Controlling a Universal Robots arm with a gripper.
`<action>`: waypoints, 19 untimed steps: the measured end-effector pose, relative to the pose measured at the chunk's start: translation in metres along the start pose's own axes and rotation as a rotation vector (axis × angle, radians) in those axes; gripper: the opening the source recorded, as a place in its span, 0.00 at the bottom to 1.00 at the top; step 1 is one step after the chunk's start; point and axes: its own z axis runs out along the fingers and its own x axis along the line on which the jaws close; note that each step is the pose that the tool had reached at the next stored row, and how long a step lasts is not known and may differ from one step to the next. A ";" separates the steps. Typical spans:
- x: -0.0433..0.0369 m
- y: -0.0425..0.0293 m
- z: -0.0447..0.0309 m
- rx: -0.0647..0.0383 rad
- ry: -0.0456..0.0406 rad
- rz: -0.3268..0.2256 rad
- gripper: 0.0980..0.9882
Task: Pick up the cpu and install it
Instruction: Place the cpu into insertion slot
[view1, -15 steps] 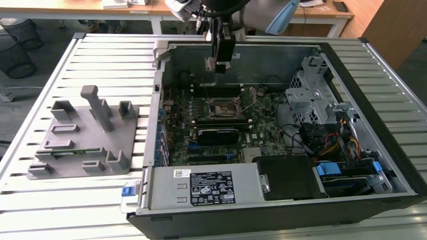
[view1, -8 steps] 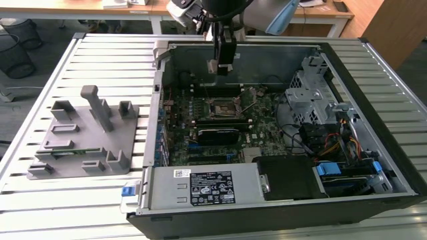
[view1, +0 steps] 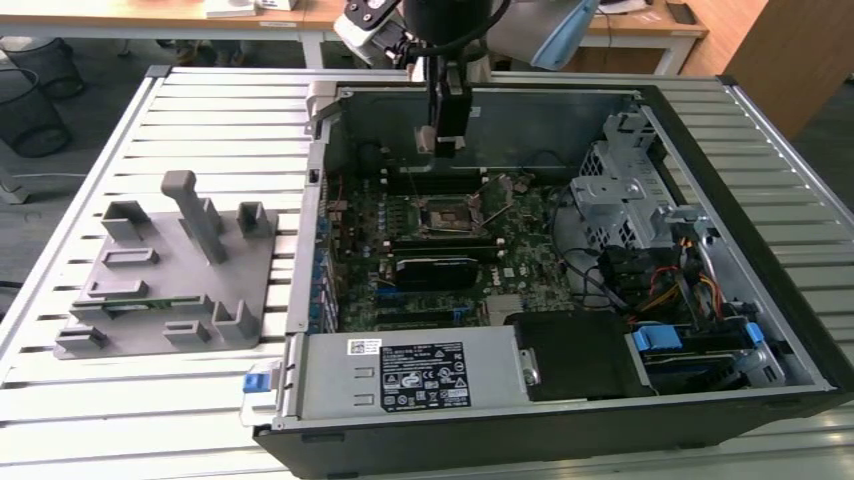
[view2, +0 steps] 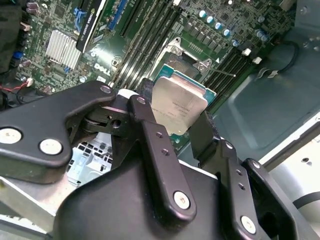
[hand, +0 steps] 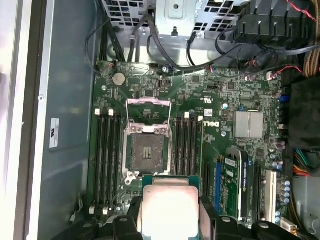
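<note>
Gripping cpu (hand: 169, 207) by two opposite edges: claw (view2: 176, 116) clamped on it, fingers (view2: 152, 135) either side, silver top facing wrist. Empty socket (hand: 146, 152) sits below claw, not straight beneath but off past one free chip edge. Load frame (hand: 148, 102) flipped open. Chip edges look roughly square to socket; chip apart from motherboard (hand: 225, 100).

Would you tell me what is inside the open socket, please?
The socket is empty, its dark contact bed bare. The cpu, gripped by the tool, hides the board beneath it.
</note>
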 end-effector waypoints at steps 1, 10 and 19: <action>0.0000 -0.0001 0.0011 -0.002 0.0000 0.000 0.49; 0.0000 -0.0003 0.0072 -0.015 0.0168 0.001 0.49; 0.0002 0.0046 0.0153 -0.016 0.0343 0.001 0.49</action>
